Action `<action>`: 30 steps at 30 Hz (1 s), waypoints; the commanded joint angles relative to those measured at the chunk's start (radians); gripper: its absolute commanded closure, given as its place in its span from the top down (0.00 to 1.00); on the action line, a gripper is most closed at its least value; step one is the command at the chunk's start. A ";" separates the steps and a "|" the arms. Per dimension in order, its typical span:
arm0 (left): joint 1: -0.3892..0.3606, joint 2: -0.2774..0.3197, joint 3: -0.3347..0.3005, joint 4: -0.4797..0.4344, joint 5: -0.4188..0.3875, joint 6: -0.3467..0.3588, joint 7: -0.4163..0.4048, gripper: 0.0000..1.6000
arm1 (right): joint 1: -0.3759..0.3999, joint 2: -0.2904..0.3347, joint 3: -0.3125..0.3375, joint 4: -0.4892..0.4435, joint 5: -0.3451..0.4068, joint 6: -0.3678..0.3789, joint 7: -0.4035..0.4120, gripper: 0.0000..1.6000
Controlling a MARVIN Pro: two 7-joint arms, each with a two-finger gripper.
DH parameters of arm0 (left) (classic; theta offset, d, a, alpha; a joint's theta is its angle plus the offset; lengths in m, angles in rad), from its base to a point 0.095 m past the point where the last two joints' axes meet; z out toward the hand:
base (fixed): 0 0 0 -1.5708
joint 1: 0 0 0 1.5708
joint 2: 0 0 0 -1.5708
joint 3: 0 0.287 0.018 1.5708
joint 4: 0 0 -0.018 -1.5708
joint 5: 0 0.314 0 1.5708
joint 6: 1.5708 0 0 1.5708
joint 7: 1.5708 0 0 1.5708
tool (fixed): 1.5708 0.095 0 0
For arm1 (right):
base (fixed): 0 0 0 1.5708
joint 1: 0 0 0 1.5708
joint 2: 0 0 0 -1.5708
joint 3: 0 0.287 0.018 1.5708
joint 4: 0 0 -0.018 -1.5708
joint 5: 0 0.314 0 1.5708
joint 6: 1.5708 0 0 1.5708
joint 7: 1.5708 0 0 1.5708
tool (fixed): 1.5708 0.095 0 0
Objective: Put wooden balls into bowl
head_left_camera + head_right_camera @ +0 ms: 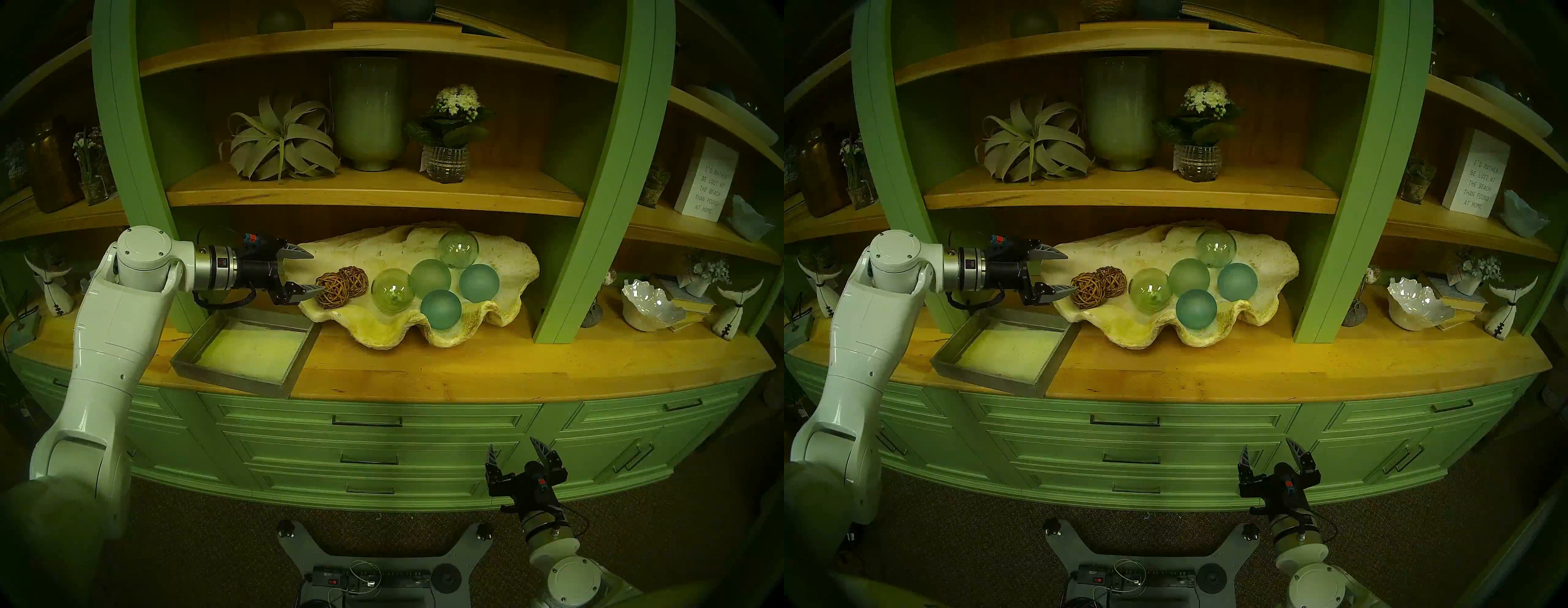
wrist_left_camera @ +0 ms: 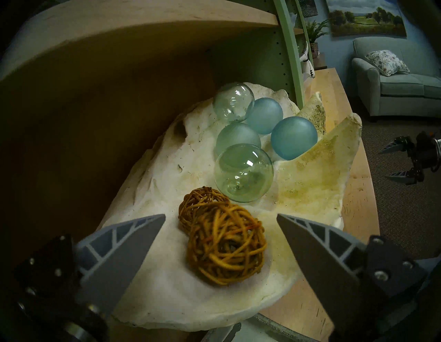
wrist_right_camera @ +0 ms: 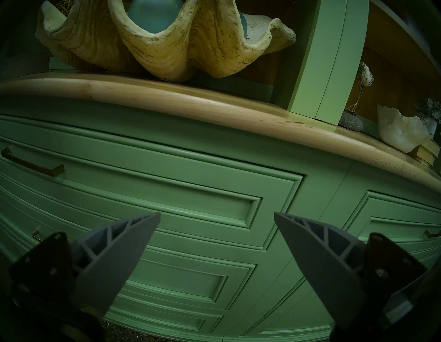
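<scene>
On the wooden counter, the bowl [image 1: 500, 259], a giant clam shell, already holds both wooden balls [image 2: 225, 247]. Left gripper [image 1: 313, 271] hovers beside them, wide open and empty; it likely only needs withdrawing.

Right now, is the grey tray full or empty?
Empty: the grey tray shows only its bare pale floor; both wicker balls lie in the clam shell.

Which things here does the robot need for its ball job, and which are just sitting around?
Needed: two woven twig balls, big shell bowl, open left gripper.

Just sitting around: glass balls, grey tray, plants, vase, open right gripper.
</scene>
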 commanded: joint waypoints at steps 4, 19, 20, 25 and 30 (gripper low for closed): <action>0.005 0.053 -0.066 -0.104 -0.025 -0.002 -0.012 1.00 | 0.004 0.001 0.003 -0.028 -0.001 -0.005 -0.001 1.00; 0.262 0.189 -0.325 -0.189 -0.058 -0.056 0.024 1.00 | 0.007 0.000 0.002 -0.022 -0.002 -0.007 0.000 1.00; 0.274 0.195 -0.338 -0.190 -0.066 -0.063 0.026 1.00 | 0.007 0.000 0.002 -0.022 -0.002 -0.007 0.000 1.00; 0.357 0.180 -0.428 -0.217 -0.092 -0.108 0.024 1.00 | 0.008 -0.001 0.002 -0.021 -0.002 -0.007 0.000 1.00; 0.434 0.142 -0.513 -0.222 -0.113 -0.142 0.009 1.00 | 0.008 -0.001 0.002 -0.020 -0.002 -0.007 0.000 1.00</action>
